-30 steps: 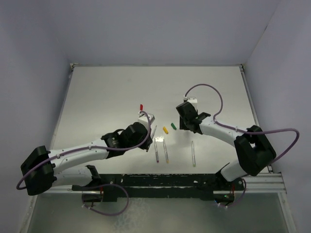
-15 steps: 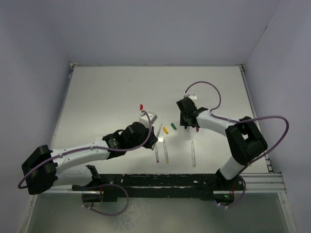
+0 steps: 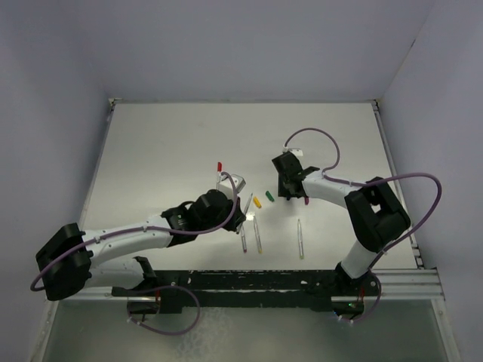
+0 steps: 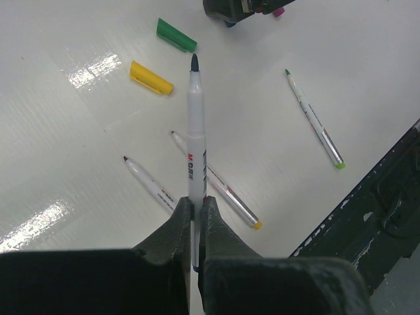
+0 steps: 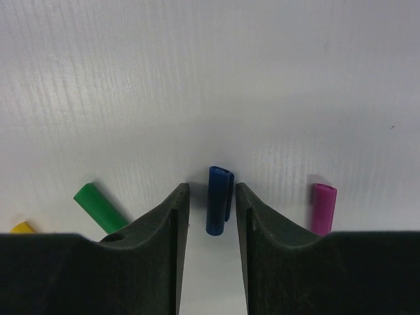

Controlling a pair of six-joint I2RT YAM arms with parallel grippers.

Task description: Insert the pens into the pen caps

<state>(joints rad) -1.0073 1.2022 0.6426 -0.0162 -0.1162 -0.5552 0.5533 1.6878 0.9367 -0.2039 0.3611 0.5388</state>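
Observation:
My left gripper (image 4: pixel 195 200) is shut on a white pen (image 4: pixel 195 131), whose dark tip points toward the green cap (image 4: pixel 176 35) and the yellow cap (image 4: pixel 151 77). Three more pens (image 3: pixel 243 237) (image 3: pixel 258 235) (image 3: pixel 299 237) lie flat near the front edge. My right gripper (image 5: pixel 212 190) is down at the table, its jaws open on either side of the blue cap (image 5: pixel 218 209), with a gap on the left side. A purple cap (image 5: pixel 323 207) lies just right of the jaws. The red cap (image 3: pixel 219 165) sits on a pen behind my left gripper (image 3: pixel 240 213).
A black rail (image 3: pixel 302 279) runs along the near edge, close to the pens' ends. The white table (image 3: pixel 166 143) is closed in by walls at the back and on both sides. Purple cables (image 3: pixel 317 136) loop over each arm.
The right gripper's jaws have narrowed around the blue cap and the arm has folded in a little. My left gripper has shifted slightly to the right, keeping its pen.

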